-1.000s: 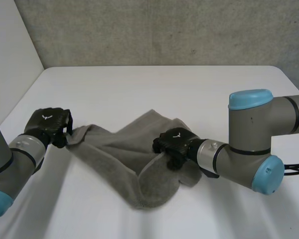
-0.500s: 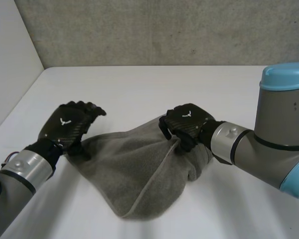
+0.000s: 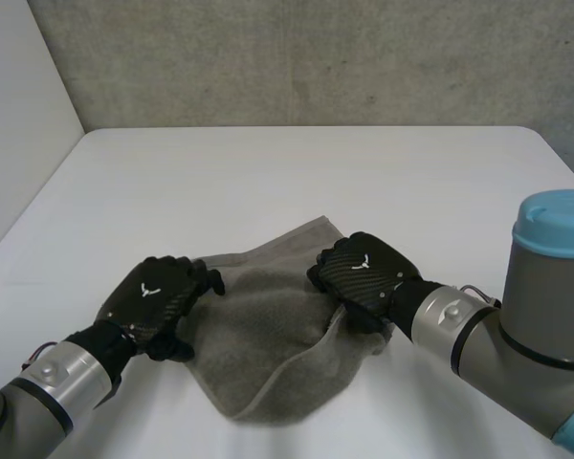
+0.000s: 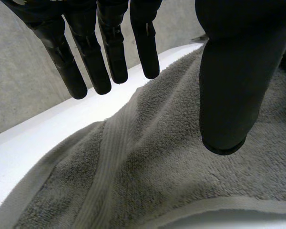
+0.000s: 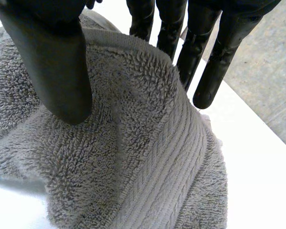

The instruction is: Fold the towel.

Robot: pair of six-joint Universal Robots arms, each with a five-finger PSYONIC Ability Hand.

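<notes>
The grey towel (image 3: 268,359) lies bunched in a rough folded wedge near the table's front. My left hand (image 3: 158,298) rests at its left edge. In the left wrist view that hand (image 4: 229,95) hovers over the towel (image 4: 148,176) with straight fingers (image 4: 107,52) and holds nothing. My right hand (image 3: 364,277) sits on the towel's upper right part. In the right wrist view its thumb (image 5: 57,62) touches the pile and its straight fingers (image 5: 214,62) stand behind a raised ridge of towel (image 5: 148,152), with no pinch on it.
The white table (image 3: 297,182) stretches bare behind the towel to a grey concrete wall (image 3: 316,57). A white side panel (image 3: 19,115) stands at the far left. My right arm's elbow (image 3: 555,325) is close to the table's right front.
Both hands have let go of the towel and straightened their fingers. The left one moved toward the table's front and closer to the right one, which rose a little. The towel went from one rumpled shape to another.
</notes>
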